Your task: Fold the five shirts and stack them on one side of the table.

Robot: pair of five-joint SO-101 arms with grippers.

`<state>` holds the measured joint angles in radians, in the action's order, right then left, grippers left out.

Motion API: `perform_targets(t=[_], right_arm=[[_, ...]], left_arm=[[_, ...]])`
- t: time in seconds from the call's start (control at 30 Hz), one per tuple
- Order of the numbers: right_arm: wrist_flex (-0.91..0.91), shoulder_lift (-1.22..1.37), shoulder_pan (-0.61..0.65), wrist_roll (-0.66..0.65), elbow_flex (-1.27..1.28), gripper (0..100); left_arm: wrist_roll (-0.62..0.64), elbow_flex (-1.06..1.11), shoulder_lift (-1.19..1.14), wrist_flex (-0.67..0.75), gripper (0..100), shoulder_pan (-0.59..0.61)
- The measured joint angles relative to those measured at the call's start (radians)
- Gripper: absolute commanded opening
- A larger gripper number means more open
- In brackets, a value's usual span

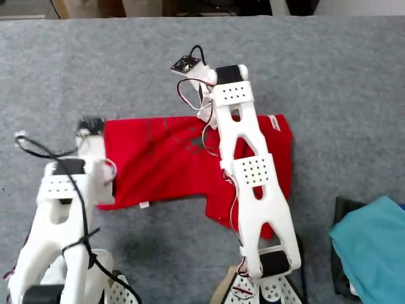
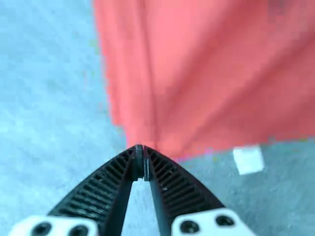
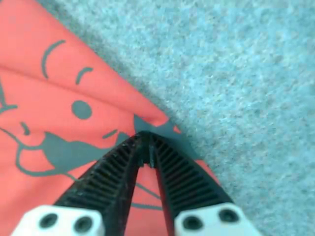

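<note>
A red shirt (image 1: 171, 164) with a dark cartoon print lies partly folded on the grey table. My left gripper (image 1: 103, 192) is at the shirt's left edge. In the left wrist view the left gripper (image 2: 140, 150) is shut, with its tips at the hem of the red shirt (image 2: 206, 73). My right arm stretches over the shirt to its far edge, where the right gripper (image 1: 204, 115) sits. Seen from the right wrist, the right gripper (image 3: 145, 138) is shut on the printed red shirt (image 3: 54, 98) close to its border.
A teal shirt (image 1: 373, 244) lies folded at the table's right edge on top of a dark garment (image 1: 342, 212). A white label (image 2: 248, 160) sticks out from the red shirt's near hem. Bare grey table (image 1: 329, 76) spreads beyond the shirt.
</note>
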<state>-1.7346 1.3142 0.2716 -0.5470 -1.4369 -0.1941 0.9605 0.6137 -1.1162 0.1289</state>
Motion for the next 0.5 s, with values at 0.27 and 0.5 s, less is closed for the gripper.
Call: perform_targets(t=[0.27, 0.5], right_arm=[[-0.023, 0.000, 0.000, 0.002, -0.005, 0.5], [-0.032, -0.043, -0.032, 0.002, -0.014, 0.5]], left_arm=[[0.157, -0.161, -0.091, 0.157, 2, -0.064], [0.212, -0.374, -0.560, 0.290, 2, -0.069]])
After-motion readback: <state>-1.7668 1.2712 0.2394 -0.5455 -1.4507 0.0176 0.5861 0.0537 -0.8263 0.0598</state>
